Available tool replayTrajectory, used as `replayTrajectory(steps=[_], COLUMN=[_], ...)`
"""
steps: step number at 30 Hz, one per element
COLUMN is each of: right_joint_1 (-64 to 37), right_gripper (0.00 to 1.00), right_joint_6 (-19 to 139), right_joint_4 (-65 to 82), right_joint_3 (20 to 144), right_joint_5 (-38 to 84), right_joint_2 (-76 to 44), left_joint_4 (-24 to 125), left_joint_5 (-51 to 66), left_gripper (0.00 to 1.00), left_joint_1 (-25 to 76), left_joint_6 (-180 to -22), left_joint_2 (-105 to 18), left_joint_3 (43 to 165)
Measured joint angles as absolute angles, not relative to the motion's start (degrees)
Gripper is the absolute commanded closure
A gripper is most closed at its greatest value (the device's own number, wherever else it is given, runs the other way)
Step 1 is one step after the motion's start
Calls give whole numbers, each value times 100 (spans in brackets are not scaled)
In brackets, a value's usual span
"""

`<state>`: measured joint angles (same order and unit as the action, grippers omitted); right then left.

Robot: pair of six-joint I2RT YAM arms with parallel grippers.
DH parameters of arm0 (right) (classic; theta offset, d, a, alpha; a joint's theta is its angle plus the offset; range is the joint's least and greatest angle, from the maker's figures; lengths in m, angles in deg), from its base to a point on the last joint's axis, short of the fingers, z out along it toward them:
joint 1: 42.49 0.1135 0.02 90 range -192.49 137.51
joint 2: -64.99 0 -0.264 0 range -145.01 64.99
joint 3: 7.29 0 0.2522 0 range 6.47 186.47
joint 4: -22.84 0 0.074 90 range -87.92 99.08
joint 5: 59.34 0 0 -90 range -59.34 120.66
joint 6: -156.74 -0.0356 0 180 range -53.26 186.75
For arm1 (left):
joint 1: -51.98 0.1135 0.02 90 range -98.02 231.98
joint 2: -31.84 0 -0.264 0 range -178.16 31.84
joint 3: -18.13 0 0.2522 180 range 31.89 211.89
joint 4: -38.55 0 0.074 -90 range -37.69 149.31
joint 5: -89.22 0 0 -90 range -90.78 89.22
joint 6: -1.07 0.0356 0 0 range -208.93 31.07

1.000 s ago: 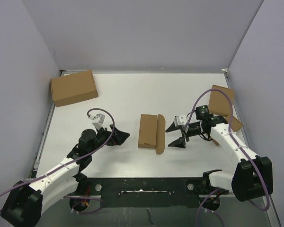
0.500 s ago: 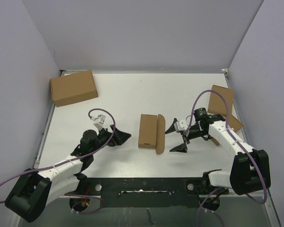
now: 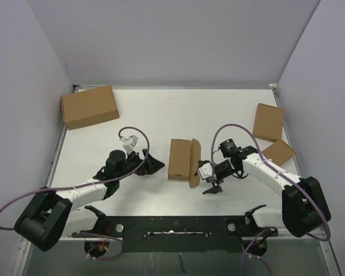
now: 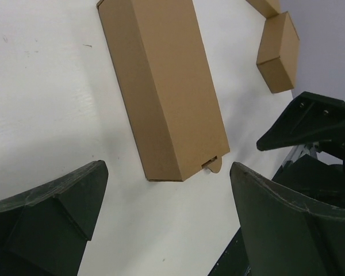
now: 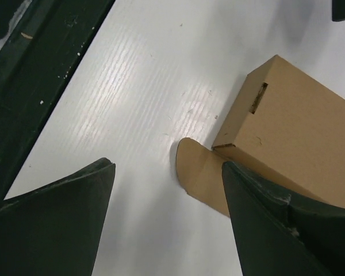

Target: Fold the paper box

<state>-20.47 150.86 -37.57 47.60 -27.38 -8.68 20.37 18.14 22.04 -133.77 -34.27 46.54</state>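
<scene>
Jaws spread wide on the left gripper (image 3: 155, 165), with nothing between them; held low over the table (image 3: 161, 109), aimed right at the long left side of the paper box (image 3: 180, 159), near it but apart. Likewise on the right gripper (image 3: 209, 175): wide open, gripping nothing, set just off the box's right side beside the rounded flap (image 3: 195, 167) sticking out there. In the right wrist view, white table between the two dark fingers (image 5: 52, 224), with the flap's curved tip (image 5: 198, 172) reaching in beside the right-hand one and the box's near corner (image 5: 293, 132) just ahead. Cannot tell whether the right-hand finger touches the flap. Paper box at the middle of the table, lying flat as a closed oblong, long axis running away from the arms, flanked by a gripper on either side. From the left wrist, brown box top (image 4: 167, 92) straight ahead between the fingertips, and past its near right corner a dark finger of the right gripper (image 4: 310, 123). Nothing but tabletop between the left gripper and the box; the flap between the right gripper and the box. Well away at the far left corner, a larger closed carton (image 3: 89, 106). By the right edge, beyond the right arm, two small closed boxes (image 3: 268, 122) (image 3: 279, 152) just beside each other. Along the near edge, a black rail (image 3: 178, 227) carrying both arm bases. Purple cables (image 3: 241, 127) looped over each arm.
</scene>
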Motion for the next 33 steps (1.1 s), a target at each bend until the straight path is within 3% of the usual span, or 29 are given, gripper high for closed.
replayTrajectory(steps=[12, 33], right_joint_1=[-935, -688], right_gripper=[41, 72], right_joint_6=[14398, 13425], right_joint_4=[-2328, -1449], right_joint_3=[4449, 4401], right_joint_5=[-1201, -428], right_joint_2=[-1412, -1559], left_joint_4=[1947, 1836], left_joint_5=[1562, 1287], left_gripper=[18, 34], left_joint_1=[1691, 1568], left_joint_6=[-13148, -12999], left_joint_2=[-4804, -5755], left_joint_3=[5555, 5931])
